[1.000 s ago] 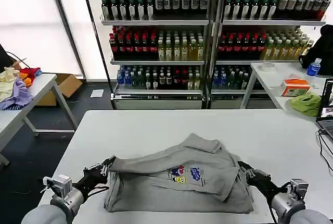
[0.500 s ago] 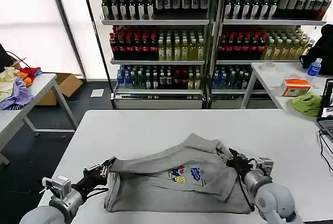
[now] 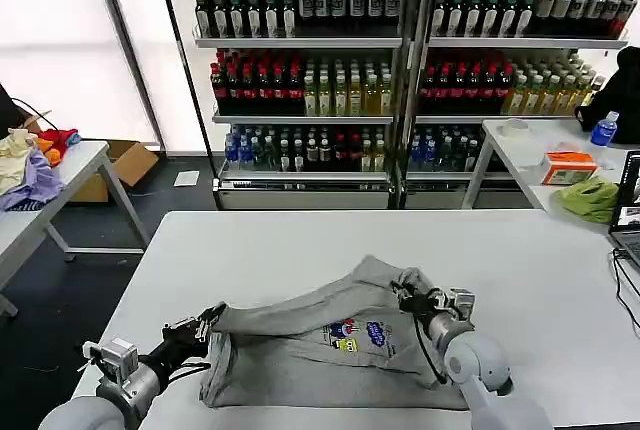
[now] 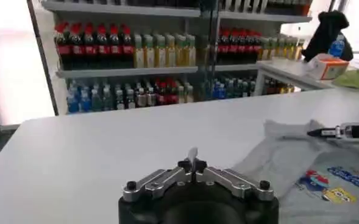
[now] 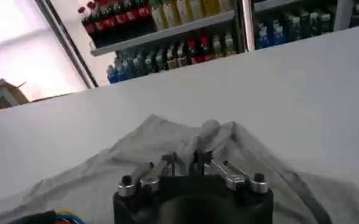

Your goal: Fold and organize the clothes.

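A light grey T-shirt (image 3: 320, 355) with a small multicolour chest print (image 3: 357, 335) lies crumpled on the white table (image 3: 300, 245). My left gripper (image 3: 207, 320) is at the shirt's left edge, near the table's front. It is shut on a pinch of the fabric, which pokes up between the tips (image 4: 193, 163). My right gripper (image 3: 405, 297) is over the shirt's upper right part, shut on a fold of the T-shirt (image 5: 167, 137). In the right wrist view its fingers (image 5: 184, 163) grip bunched cloth. The left wrist view shows this gripper (image 4: 318, 131) above the shirt (image 4: 289, 164).
Shelves of drink bottles (image 3: 400, 50) stand behind the table. A side table at the left holds coloured garments (image 3: 30, 165), with a cardboard box (image 3: 125, 165) beside it. At the right, another table carries a green cloth (image 3: 590, 198), an orange box (image 3: 567, 165) and a laptop (image 3: 630, 215).
My right gripper has moved left and away from the shirt's right edge to over its upper right. The left gripper has stayed put.
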Robot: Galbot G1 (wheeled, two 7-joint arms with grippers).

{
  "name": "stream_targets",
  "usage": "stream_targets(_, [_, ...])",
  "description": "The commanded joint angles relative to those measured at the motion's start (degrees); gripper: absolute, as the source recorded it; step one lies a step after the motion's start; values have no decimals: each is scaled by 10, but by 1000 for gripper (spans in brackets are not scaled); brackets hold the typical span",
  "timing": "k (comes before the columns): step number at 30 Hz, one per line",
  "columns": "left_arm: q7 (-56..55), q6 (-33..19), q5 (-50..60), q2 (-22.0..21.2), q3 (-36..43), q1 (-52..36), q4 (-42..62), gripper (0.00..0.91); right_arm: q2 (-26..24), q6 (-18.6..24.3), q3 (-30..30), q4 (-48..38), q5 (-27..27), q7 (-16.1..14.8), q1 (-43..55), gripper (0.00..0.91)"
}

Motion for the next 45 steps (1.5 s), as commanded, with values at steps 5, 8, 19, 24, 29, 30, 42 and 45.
stream_targets(5, [1,-1,-3,2,-3,-2,1,10,-2,-1,14,17,51,10,17,0])
stream_targets(8, [1,-2,-5,3,-5,-3,2,10,-11,3,43,47,76,0,1,0])
stream_targets(19, [0,-2,-19,17,-18,-5,1,10,-49,7,156,234,137,-30,-146,0])
stream_targets(24, [0,-2,-23,24,-27,-3,-2,10,-47,1,201,305,139,-33,-246,0])
stream_targets(29, [-7,6,-27,26,-54,27,-25,10,-39,-1,229,340,127,-36,-332,0])
stream_targets(30, [-11,12,-30,26,-60,30,-30,10,-36,0,236,350,118,-45,-358,0])
stream_targets(42, [-26,27,41,-13,-55,176,-74,907,-18,20,223,296,-10,-59,-406,907])
stream_targets(45, [-26,45,55,-22,-58,199,-81,907,-33,24,233,279,-8,-62,-369,907])
